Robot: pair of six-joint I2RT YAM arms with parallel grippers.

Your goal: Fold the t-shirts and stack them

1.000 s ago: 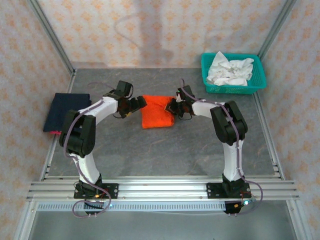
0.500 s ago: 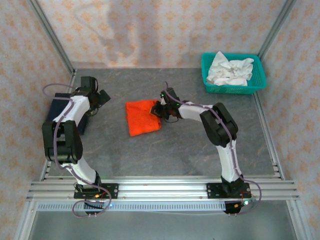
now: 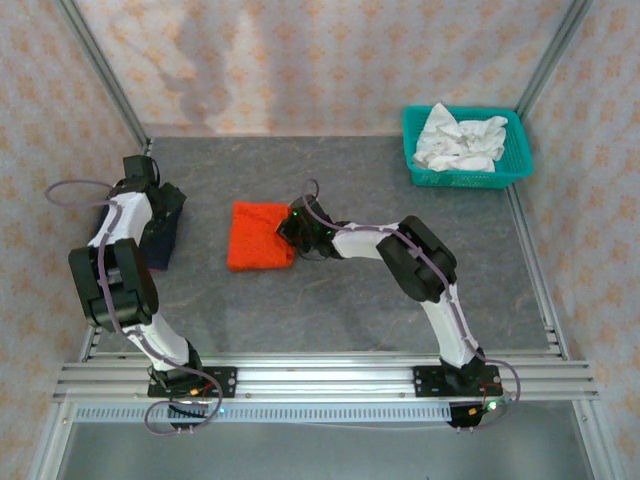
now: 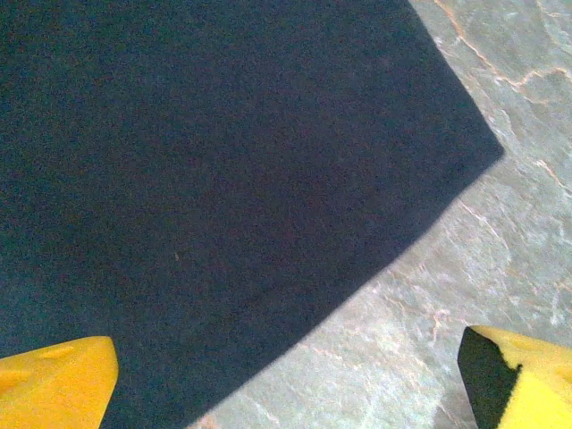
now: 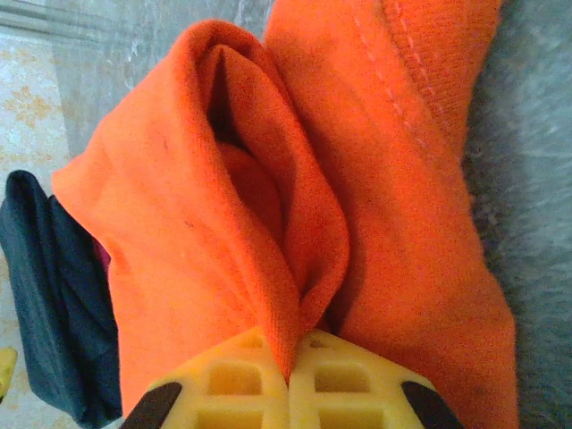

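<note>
Worktop (image 3: 350,300): grey; carried both tees, set apart.
Navy t-shirt (image 4: 223,179): folded flat at left edge, prob. the stack base; lay just under L end effector (image 4: 286,380), which gaped wide w/ nothing held.
Orange t-shirt (image 3: 258,236): folded, mid-worktop; its right edge was pinched in R end effector (image 5: 290,380), clamped on the fold, prob. for carrying to the navy.

Both arms have white links and black joints; the left arm (image 3: 160,340) and right arm (image 3: 450,320) carry lilac cables; left pincer (image 4: 286,389) fingers are plain yellow; right pincer (image 5: 288,375) pads are yellow, waffle-gridded.
</note>
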